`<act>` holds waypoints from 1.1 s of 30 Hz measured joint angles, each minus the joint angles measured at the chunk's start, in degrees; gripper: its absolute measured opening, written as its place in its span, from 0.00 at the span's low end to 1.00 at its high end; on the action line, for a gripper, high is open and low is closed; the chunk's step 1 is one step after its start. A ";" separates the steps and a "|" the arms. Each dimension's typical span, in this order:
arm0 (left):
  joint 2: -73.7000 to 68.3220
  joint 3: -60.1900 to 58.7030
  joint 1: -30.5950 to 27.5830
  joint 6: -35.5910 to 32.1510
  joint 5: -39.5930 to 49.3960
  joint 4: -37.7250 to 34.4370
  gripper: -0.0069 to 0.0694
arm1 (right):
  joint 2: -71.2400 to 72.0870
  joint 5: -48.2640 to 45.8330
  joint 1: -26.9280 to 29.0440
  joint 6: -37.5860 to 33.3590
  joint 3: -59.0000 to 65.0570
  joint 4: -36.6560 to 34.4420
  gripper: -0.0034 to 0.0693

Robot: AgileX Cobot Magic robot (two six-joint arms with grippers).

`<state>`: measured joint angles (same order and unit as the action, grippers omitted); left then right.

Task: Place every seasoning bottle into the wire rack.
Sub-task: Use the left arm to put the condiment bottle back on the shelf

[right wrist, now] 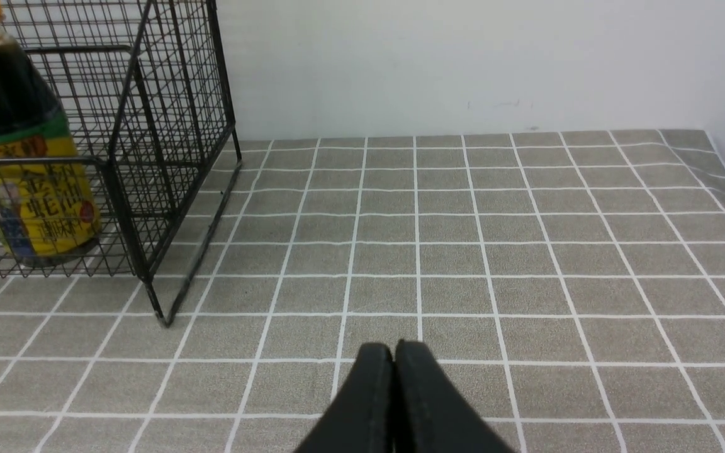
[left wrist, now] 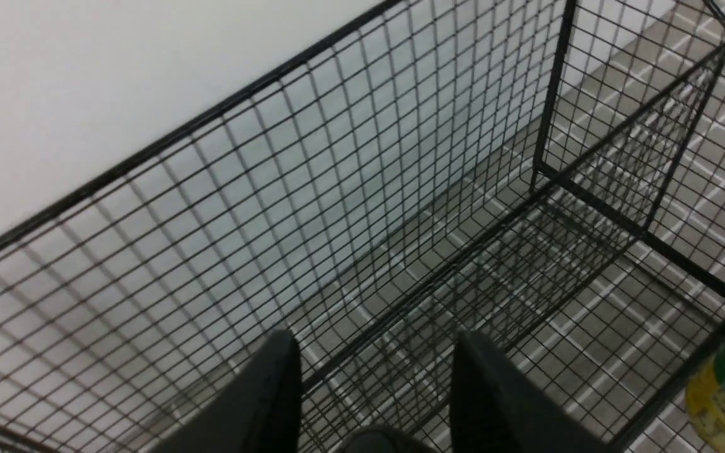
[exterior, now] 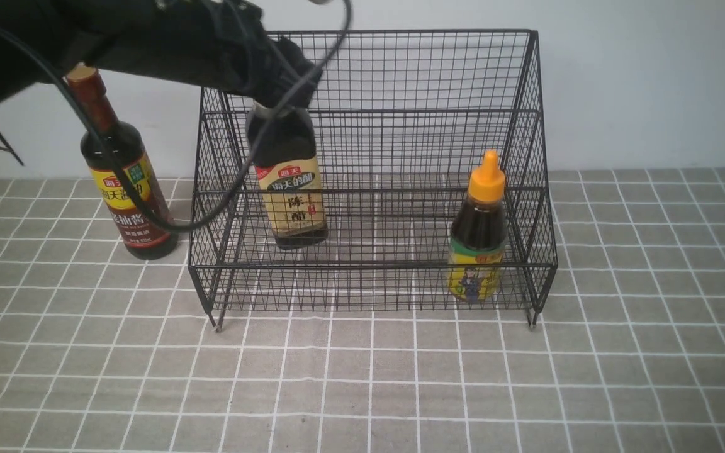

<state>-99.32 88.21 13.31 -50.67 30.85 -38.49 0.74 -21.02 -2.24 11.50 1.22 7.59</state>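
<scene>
Item one: wire rack (exterior: 369,157), black mesh with stepped tiers, standing on the table (exterior: 362,390) against the wall.

Item two: squeeze bottle (exterior: 477,239), orange nozzle and yellow-green label, upright on the lowest tier at the rack's right end. We counted it as stowed.

Item three: beige-label bottle (exterior: 290,189), dark liquid, inside the rack toward its left side and slightly tilted, its top clamped in the left hand (exterior: 281,88). We could not tell whether its base bore on the wire, so we judged this placing under way and the release not yet made.

Item four: brown-capped bottle (exterior: 124,182), yellow-red label, upright on the table just beside the rack's left wall and outside it. We counted it as left to do.

Item five: right hand (right wrist: 394,377), fingers pressed together and holding nothing, over the table off the rack's right end.
</scene>
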 joint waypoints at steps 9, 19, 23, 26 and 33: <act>-0.67 0.00 -0.46 -5.74 -0.55 -4.18 0.46 | 0.00 0.00 0.00 0.00 0.00 0.00 0.03; -3.59 0.59 -0.46 -10.68 -5.39 -13.27 0.46 | 0.00 0.00 0.00 -0.05 0.00 0.00 0.03; -3.90 0.59 -0.46 -12.96 -5.95 -15.10 0.46 | 0.00 0.00 0.00 -0.05 0.00 0.00 0.03; -3.97 0.59 -0.46 -13.82 -7.59 -15.39 0.52 | 0.00 0.00 0.00 -0.05 0.00 0.00 0.03; -1.52 0.59 -0.46 -14.05 -8.85 -15.52 0.65 | 0.00 0.00 0.00 -0.05 0.00 0.00 0.03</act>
<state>-100.84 88.80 12.84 -64.72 22.00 -54.01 0.74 -21.02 -2.24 11.45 1.22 7.59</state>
